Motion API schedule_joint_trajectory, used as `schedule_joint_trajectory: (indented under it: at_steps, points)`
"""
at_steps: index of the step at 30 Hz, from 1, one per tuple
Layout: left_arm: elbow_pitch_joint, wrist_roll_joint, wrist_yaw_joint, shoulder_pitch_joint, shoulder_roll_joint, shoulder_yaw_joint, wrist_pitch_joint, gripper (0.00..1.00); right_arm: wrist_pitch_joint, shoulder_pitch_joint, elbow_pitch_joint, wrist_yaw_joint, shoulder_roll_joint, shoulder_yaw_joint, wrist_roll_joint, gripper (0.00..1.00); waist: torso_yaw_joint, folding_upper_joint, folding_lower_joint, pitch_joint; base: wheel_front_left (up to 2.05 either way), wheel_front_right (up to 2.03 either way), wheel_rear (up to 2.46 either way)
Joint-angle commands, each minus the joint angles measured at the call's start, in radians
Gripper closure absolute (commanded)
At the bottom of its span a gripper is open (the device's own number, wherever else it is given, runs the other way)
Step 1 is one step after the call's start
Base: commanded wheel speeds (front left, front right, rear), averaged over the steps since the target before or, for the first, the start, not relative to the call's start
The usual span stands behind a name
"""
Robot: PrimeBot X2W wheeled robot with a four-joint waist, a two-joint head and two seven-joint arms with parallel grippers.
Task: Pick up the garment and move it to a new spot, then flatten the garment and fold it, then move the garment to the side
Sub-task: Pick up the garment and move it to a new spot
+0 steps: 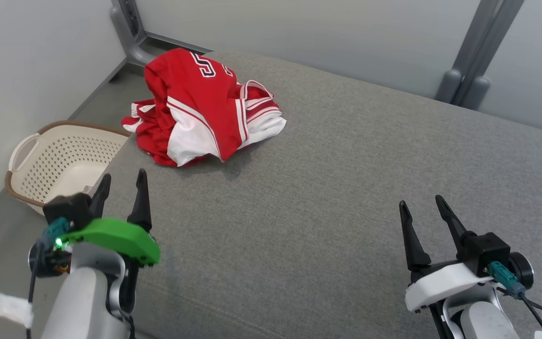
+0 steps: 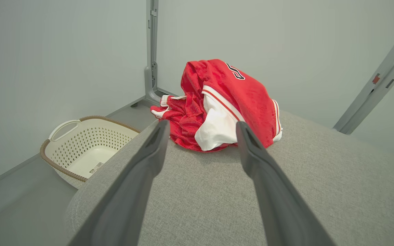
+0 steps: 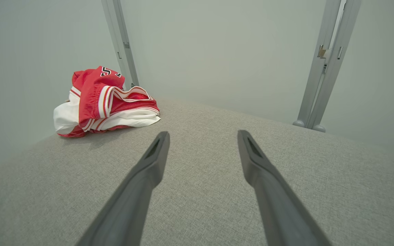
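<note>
So the garment point(image 1: 205, 106) is a red and white jersey, sitting in a crumpled heap at the far left corner of the padded surface point(image 1: 346, 188). There's some black-and-white print on the red part, probably a number, but it's too bunched up for me to read.

The padded surface is grey woven fabric, wide and flat, with a rounded edge on the left. Past that edge, down on the floor point(image 1: 3, 221), there's a cream laundry basket point(image 1: 31, 141) with a brown rim and holes in its sides. The walls point(image 1: 31, 61) around are pale, with grey metal posts point(image 1: 468, 61) standing at the back, one just behind the heap.

My left pincer point(image 1: 123, 175) hovers over the near left edge with its fingers spread apart and nothing between them. It's pointing pretty much straight at the jersey, which lies ahead with bare fabric between us. My right pincer point(image 1: 420, 201) is way over on the near right, fingers also apart and holding nothing, well away from the heap, which lies off to its far left.
</note>
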Motion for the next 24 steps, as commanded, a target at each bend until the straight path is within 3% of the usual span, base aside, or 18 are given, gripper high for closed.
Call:
schedule_joint_trajectory:
  at_steps: [1,11,18,24]
  points:
    - [0.052,-0.021,-0.008,-0.06,-0.003,0.008,0.012,0.0,-0.001,-0.017,-0.002,0.0,-0.004,0.008,-0.015,0.0,-0.032,0.0,0.0,0.023,0.0,0.0,0.0]
    - [0.41,-0.162,-0.039,-0.417,-0.019,0.076,0.102,0.0,0.056,-0.062,-0.069,0.0,-0.004,0.024,-0.089,0.0,-0.178,0.0,0.0,0.145,0.0,0.0,0.0]
    - [0.567,-0.231,-0.039,-0.558,0.026,0.145,0.12,0.0,0.094,-0.082,-0.131,0.0,-0.004,0.034,-0.134,0.0,-0.28,0.0,0.0,0.228,0.0,0.0,0.0]
    - [0.654,-0.247,-0.03,-0.625,0.067,0.163,0.118,0.0,0.12,-0.087,-0.188,0.0,-0.004,0.039,-0.162,0.0,-0.323,0.0,0.0,0.287,0.0,0.0,0.0]
